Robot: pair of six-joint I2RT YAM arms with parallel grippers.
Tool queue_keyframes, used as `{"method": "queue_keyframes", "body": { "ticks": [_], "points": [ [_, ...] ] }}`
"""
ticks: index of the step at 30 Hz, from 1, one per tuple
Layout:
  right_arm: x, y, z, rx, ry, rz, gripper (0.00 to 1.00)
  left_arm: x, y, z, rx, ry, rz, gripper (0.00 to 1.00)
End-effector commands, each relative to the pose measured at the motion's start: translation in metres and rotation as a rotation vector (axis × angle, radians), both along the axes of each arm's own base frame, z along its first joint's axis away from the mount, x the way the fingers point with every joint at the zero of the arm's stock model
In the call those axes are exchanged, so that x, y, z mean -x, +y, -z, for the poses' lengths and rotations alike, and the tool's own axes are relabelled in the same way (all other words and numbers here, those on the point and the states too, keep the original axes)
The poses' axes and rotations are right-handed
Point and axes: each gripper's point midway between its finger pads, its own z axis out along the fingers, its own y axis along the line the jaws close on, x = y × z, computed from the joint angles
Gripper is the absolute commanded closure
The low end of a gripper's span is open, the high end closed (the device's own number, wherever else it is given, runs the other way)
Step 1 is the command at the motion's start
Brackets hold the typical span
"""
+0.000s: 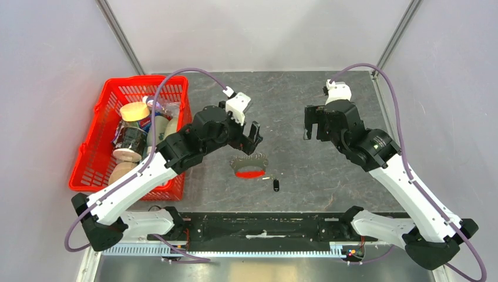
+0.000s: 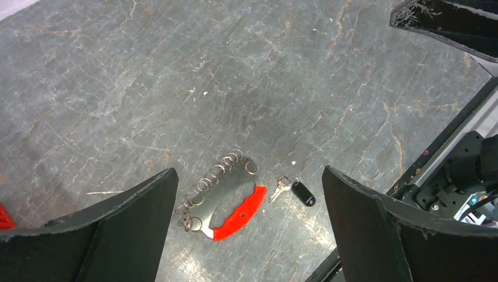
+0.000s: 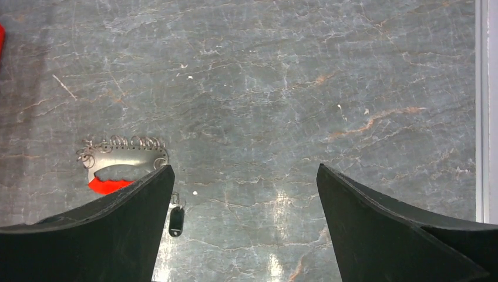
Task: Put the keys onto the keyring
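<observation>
- Grey stone-patterned tabletop (image 1: 329,106) carries the work, with plain pale walls closing it in at the back and sides.
- Task status, in my judgement: not begun. The keys (image 2: 293,190) lie flat on the tabletop just beside the red end of the keyring (image 2: 226,197). They are apart from it and threaded on none of its small rings.
- The keyring lies flat toward the middle front of the tabletop, ring row facing the far side, red strip facing my bases.
- My left claw (image 2: 248,171) stands wide and empty, hovering above the keyring. Its wrist view shows both items between the fingers.
- My right claw (image 3: 245,167) also stands wide and empty, held aloft to the right of both items.
- Remaining: take hold of the keys, steady the keyring, thread the key on. The keys are far smaller than either claw, so I expect a fine pinch.
- Edges: the red basket (image 1: 88,155) of jars sits at the left, well apart from the keyring. The black base rail (image 1: 258,226) runs along the near edge, not far from the keys.
- Open room: bare tabletop to the right and toward the far side.
</observation>
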Motion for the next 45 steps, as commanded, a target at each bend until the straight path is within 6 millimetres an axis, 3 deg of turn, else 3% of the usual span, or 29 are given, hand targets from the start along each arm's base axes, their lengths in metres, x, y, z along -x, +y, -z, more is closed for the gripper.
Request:
{"method": "queue_keyframes", "body": {
  "ticks": [1, 6, 12, 19, 29, 34, 41, 45],
  "points": [
    [-0.007, -0.006, -0.006, -0.019, -0.049, 0.068, 0.01, -0.002, -0.005, 0.008, -0.037, 0.067, -0.017, 0.0],
    [-0.001, -0.002, 0.0, -0.004, -0.016, 0.013, 0.01, 0.001, -0.012, 0.025, -0.103, 0.134, 0.019, 0.0],
    [0.011, -0.01, -0.009, -0.003, -0.024, 0.0, 0.01, 0.014, -0.022, 0.021, 0.022, 0.218, 0.019, 0.0],
    [0.022, -0.02, 0.02, 0.037, 0.041, 0.022, 0.01, 0.006, -0.023, 0.049, 0.03, 0.291, -0.081, 0.0],
    [0.024, 0.005, 0.06, -0.003, 0.152, -0.049, 0.01, -0.001, -0.022, 0.109, -0.062, 0.372, -0.201, 0.09],
    [0.026, 0.011, 0.079, 0.009, 0.214, -0.077, 0.01, 0.001, 0.006, 0.14, -0.128, 0.4, -0.332, 0.15],
    [0.026, 0.019, 0.096, -0.009, 0.238, -0.093, 0.01, 0.01, 0.055, 0.166, -0.09, 0.402, -0.561, 0.23],
    [0.027, 0.029, 0.105, -0.034, 0.266, -0.12, 0.03, 0.01, 0.055, 0.18, -0.089, 0.405, -0.57, 0.28]
  ]
}}
